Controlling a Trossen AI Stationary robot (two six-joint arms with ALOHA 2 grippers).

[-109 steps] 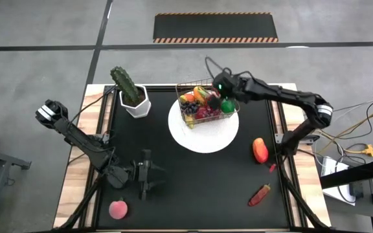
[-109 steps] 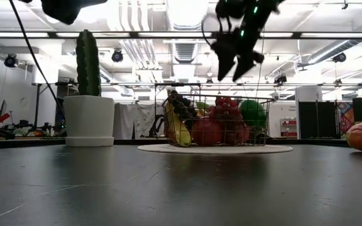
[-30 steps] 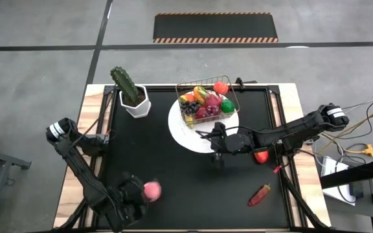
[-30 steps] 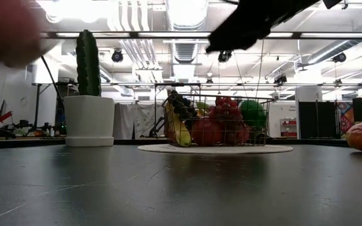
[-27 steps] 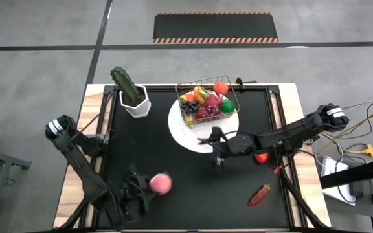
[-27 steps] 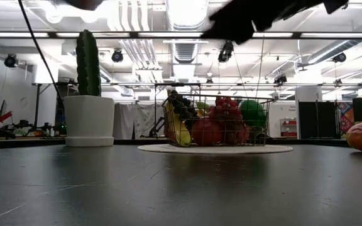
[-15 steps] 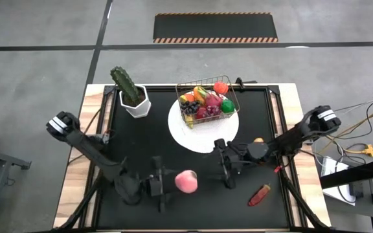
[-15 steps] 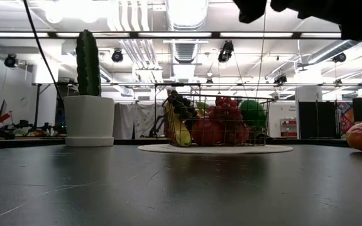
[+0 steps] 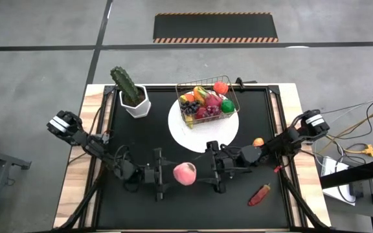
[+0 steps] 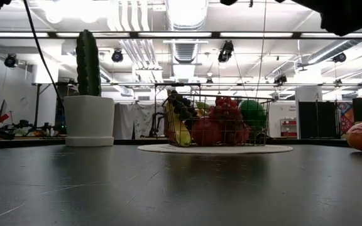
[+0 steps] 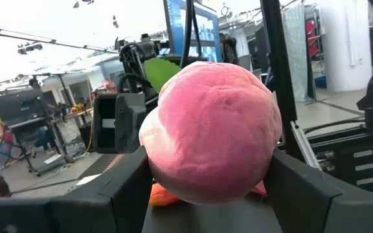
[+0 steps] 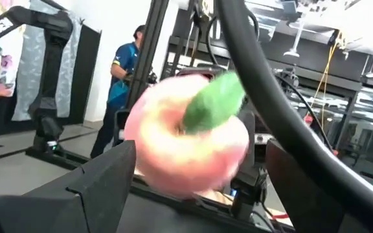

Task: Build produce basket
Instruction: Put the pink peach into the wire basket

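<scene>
The wire basket [image 9: 206,100] stands on a white plate [image 9: 203,136] at the far middle, filled with produce [image 10: 219,122]. My left gripper [image 9: 173,175] is shut on a pink peach [image 9: 184,173] above the table's near middle. The peach fills the left wrist view [image 11: 212,129], and in the right wrist view [image 12: 186,136] its green leaf [image 12: 214,100] shows. My right gripper [image 9: 206,171] faces it from the right, open, with a finger on either side of the peach; whether they touch it I cannot tell. My left gripper pinches the peach by its two opposite sides [image 11: 157,162] between its two fingers [image 11: 118,188]. The fingers come level from the table's left. The peach is lifted clear of the table, its leaf end turned away from this gripper, toward my right gripper.
A cactus in a white pot [image 9: 131,94] stands at the far left. An orange-red piece [image 9: 258,142] lies partly under my right arm, and a red pepper [image 9: 259,194] lies near the right front. Bare black tabletop lies in between.
My left gripper has carried the peach from the near left toward the table's middle and has tipped up from pointing down to level. My right gripper has come from above the basket toward the near edge, tipped up to level, and now faces the peach.
</scene>
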